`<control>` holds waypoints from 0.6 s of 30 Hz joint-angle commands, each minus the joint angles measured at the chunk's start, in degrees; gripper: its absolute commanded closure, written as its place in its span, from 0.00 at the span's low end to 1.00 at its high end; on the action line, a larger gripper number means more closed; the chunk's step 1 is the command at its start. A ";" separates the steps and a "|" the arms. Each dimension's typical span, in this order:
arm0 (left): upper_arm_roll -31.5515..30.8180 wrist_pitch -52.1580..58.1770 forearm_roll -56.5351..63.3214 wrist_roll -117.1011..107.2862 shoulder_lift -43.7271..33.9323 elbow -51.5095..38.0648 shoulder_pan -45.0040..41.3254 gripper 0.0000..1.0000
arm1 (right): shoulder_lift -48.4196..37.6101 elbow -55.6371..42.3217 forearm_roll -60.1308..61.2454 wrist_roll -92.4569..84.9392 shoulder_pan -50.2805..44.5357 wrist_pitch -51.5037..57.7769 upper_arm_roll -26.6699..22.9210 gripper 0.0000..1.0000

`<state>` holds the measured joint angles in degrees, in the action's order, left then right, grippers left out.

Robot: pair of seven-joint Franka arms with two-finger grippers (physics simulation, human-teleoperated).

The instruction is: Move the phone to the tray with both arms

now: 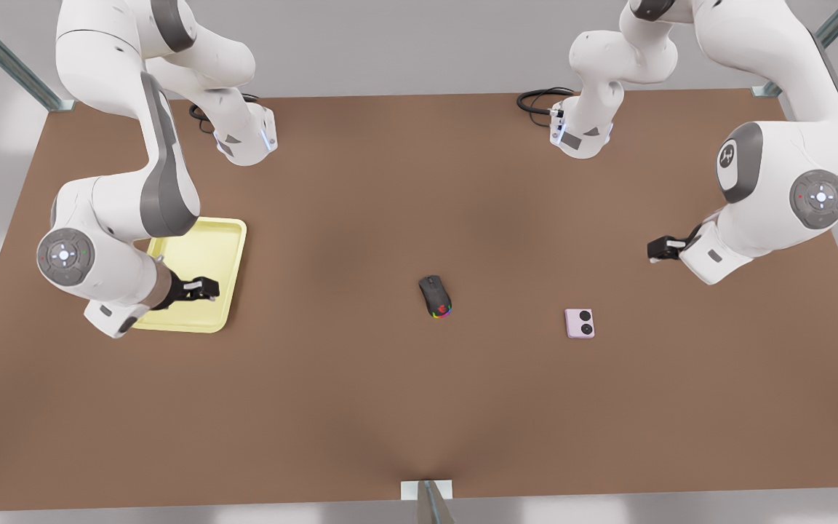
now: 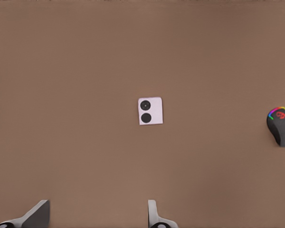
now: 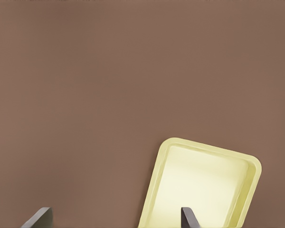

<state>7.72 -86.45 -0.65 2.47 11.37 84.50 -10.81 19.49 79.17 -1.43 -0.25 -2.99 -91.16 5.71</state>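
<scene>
Nothing is moved yet: the phone (image 1: 580,323) lies on the counter (image 1: 390,407), far right of the tray (image 1: 233,244). Left pincer (image 1: 657,249) near it and right pincer (image 1: 204,290) over the tray both gape, empty.

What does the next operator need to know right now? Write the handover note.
Left gripper: open, empty, above the table on the front view's right, near the phone.
Right gripper: open, empty, over the tray on the front view's left.
Phone: flat on the table, untouched, far from the tray. A mouse lies between them.
Done: nothing yet.
Left: pick up the phone with the left gripper, likely pass it to the right one, then set it in the tray.
</scene>
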 commanded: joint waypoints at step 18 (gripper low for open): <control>-0.86 -42.05 -4.54 -3.96 21.59 18.68 -4.83 0.00 | 0.19 -0.07 0.11 -0.10 0.00 -2.27 0.00 0.00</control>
<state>6.85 -118.76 -4.87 1.03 32.96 102.64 -16.01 19.77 79.13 -1.40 -0.30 -2.99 -93.34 5.72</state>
